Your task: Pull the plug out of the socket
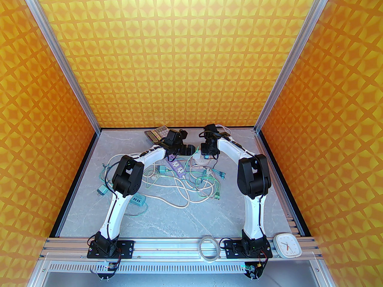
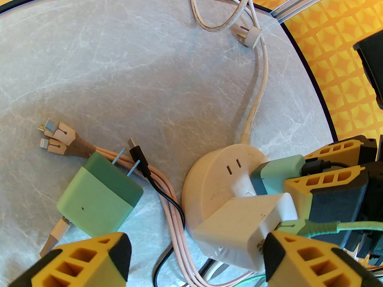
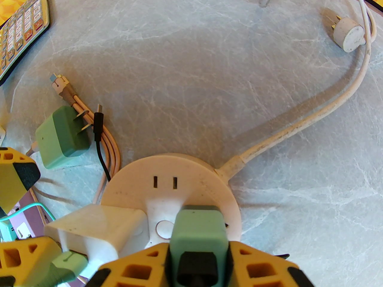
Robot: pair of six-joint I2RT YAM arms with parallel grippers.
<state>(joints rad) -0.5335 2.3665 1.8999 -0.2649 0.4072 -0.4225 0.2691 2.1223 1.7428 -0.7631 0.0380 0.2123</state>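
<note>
Two plugs (image 3: 196, 226) (image 3: 98, 229) on one socket (image 3: 191, 172)

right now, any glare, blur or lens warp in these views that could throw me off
Left wrist: strong fisheye, the table rim bows into a curve. Right wrist: soft cable shadow beside the round socket, green plug looms oversized. Top external: washed-out glare at the top of the back wall, walls splay outward.
</note>
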